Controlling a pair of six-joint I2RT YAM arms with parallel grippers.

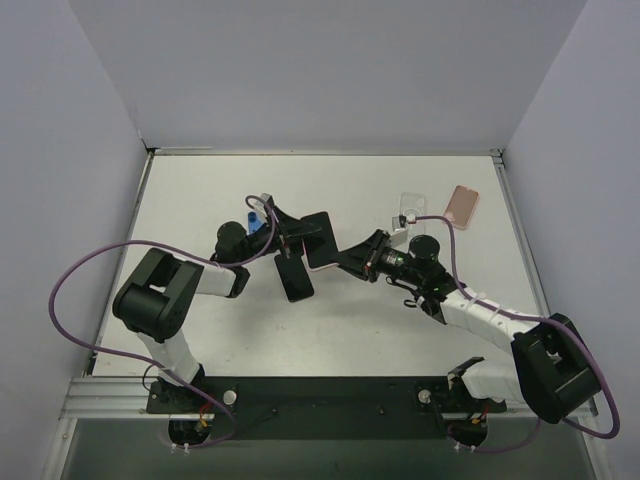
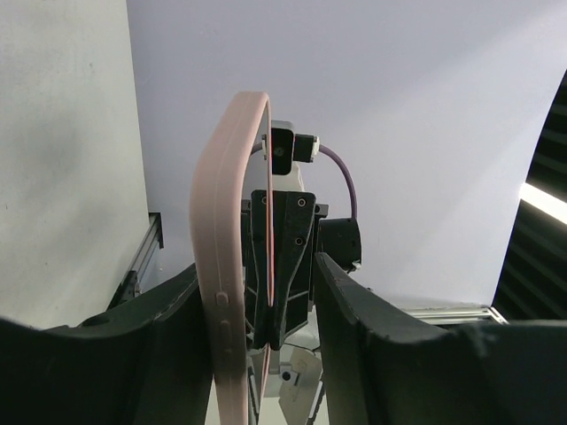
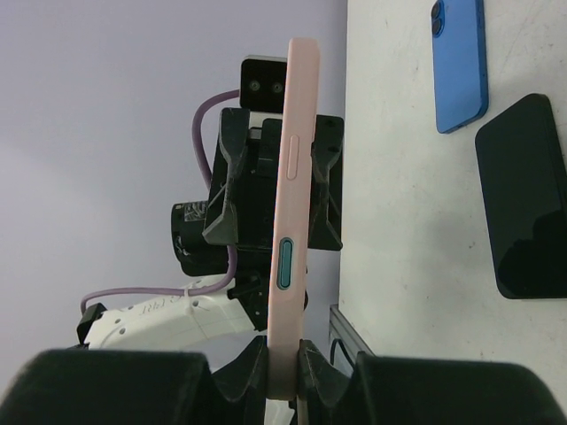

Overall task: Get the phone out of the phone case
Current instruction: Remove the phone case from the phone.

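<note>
Looking down from the top cam: at frame centre a pink phone case (image 1: 322, 266) w/ a dark phone (image 1: 318, 238) seated in it hangs above the table (image 1: 380, 330), btwn the two arms. The left gripper (image 1: 298, 238) meets it from frame left, the right gripper (image 1: 347, 258) from frame right. Just below lies a black phone (image 1: 293, 277). A blue phone (image 1: 258, 222) peeks out to the upper left, and a clear case (image 1: 408, 210) and a pinkish handset (image 1: 462, 205) sit upper right, well apart. Left wrist cam: the case is edge-on and upright, its pink wall bowed toward frame left. The left fingers (image 2: 168, 345) stand either side w/o pressing, parted and gripping nothing. Right wrist cam: at lower centre the right fingers (image 3: 230, 376) are clamped on the case's rim, side buttons showing. Only the wrist cams show that slack and that pinch. Only the top cam shows the screen face, and none shows whether the phone is partly out. Risk, as I judge it: one narrow pinch carries everything, so it could pivot or drop onto the black phone. If the left jaws close over phone and case together, nothing peels apart.
</note>
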